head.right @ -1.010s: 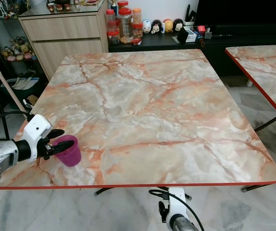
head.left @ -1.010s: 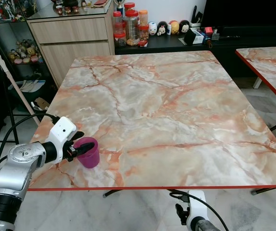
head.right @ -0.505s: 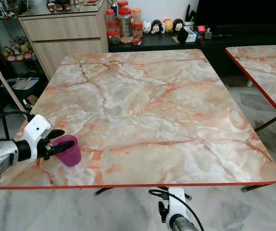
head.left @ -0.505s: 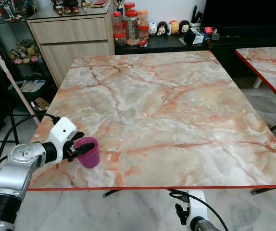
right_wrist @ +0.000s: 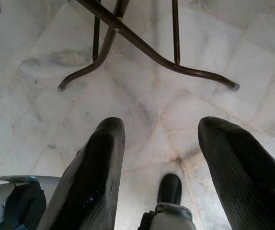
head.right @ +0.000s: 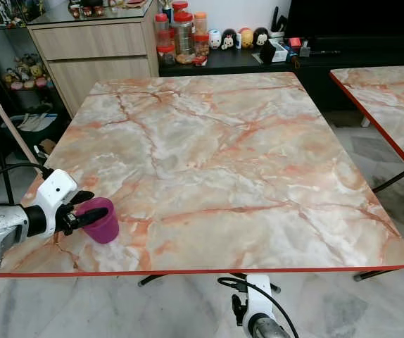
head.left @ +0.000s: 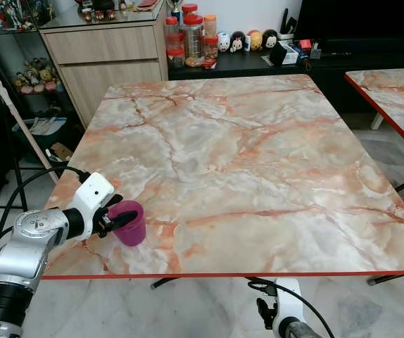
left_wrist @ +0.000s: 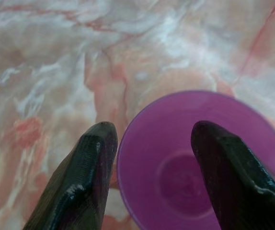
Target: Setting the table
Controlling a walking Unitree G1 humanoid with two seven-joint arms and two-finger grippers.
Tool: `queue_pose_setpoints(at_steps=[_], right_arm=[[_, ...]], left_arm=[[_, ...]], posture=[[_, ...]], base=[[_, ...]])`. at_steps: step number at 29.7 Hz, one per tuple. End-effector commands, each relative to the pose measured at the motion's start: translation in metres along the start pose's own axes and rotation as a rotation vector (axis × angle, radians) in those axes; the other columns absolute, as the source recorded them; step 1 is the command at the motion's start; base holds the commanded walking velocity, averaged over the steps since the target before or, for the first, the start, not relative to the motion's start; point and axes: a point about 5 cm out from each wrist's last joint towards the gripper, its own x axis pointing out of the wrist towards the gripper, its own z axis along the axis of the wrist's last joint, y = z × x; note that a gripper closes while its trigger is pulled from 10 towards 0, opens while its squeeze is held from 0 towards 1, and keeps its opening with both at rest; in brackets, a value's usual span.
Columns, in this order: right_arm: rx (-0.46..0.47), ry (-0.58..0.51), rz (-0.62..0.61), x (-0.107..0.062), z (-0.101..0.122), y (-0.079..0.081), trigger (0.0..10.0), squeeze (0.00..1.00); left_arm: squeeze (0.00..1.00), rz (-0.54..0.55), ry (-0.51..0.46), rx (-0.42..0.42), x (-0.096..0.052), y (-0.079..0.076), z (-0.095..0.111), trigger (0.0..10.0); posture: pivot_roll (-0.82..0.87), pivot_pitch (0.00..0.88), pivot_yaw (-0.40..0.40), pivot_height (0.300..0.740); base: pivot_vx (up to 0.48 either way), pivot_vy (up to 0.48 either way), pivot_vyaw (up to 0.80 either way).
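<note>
The left tool (head.left: 115, 220) is at the near left corner of the desk (head.left: 258, 162). Its two black fingers (left_wrist: 87, 163) are spread apart around the rim of a purple cup (head.left: 129, 222). One finger sits outside the rim and the other reaches over the open top. In the left wrist view there is a small gap between the outer finger and the cup, so the tool looks loose around the cup, not squeezing it. I cannot tell if the inner finger touches the cup wall.

The cup stands upright on the desk, right at the tip of the left tool and close to the desk's front edge. It looks empty inside.

The right tool (right_wrist: 159, 167) hangs low, under the front edge of the desk, and points down at the floor (right_wrist: 142, 96). Its fingers are wide apart and hold nothing.

How far along is the job? Not far, I think — one cup is on the desk, and I see no plates, spoons or other table things on it. The rest of the marble top past the left tool is bare. So most of the setting is still to do. Jars (head.left: 191, 39) and small toys sit on a dark shelf well beyond the desk — far from both tools.
</note>
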Motion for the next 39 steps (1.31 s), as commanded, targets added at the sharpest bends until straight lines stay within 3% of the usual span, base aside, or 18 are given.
queue_pose_setpoints(at_steps=[1,9,10,11,12,13,39], right_arm=[[0.012,-0.004,-0.002,0.0001,0.0002,0.001,10.0,0.0],[0.015,-0.004,-0.003,-0.0001,-0.0004,0.001,10.0,0.0],[0.015,-0.004,-0.003,-0.0001,-0.0004,0.0009,10.0,0.0],[0.015,-0.004,-0.003,-0.0001,-0.0005,0.0009,10.0,0.0],[0.015,-0.004,-0.003,-0.0001,-0.0005,0.0008,10.0,0.0],[0.015,-0.004,-0.004,-0.0001,-0.0004,0.0007,10.0,0.0],[0.014,-0.008,-0.004,0.0003,0.0017,-0.0002,10.0,0.0]], left_arm=[[0.0,0.022,0.024,0.049,0.0014,0.0046,0.003,10.0],[0.0,0.04,0.013,0.047,0.0035,0.0071,0.0056,10.0],[0.0,0.044,0.011,0.047,0.0035,0.0077,0.0057,8.6],[0.0,0.048,0.01,0.047,0.0035,0.0083,0.0058,4.5],[0.0,0.051,0.009,0.047,0.0035,0.0086,0.0059,4.5],[0.0,0.054,0.008,0.046,0.0034,0.0091,0.0056,0.0],[0.0,0.035,0.014,0.033,0.0028,0.0073,0.0008,0.0]], posture=[[0.02,0.001,0.068,0.74],[0.01,0.001,0.07,0.74],[0.01,0.001,0.07,0.74],[0.02,0.002,0.07,0.74],[0.02,0.002,0.07,0.74],[0.02,0.002,0.069,0.74],[0.01,0.001,0.067,0.74]], base=[[0.0,0.0,0.0],[0.0,0.0,0.0],[0.0,0.0,0.0],[0.0,0.0,0.0],[0.0,0.0,0.0],[0.0,0.0,0.0],[0.0,0.0,0.0]])
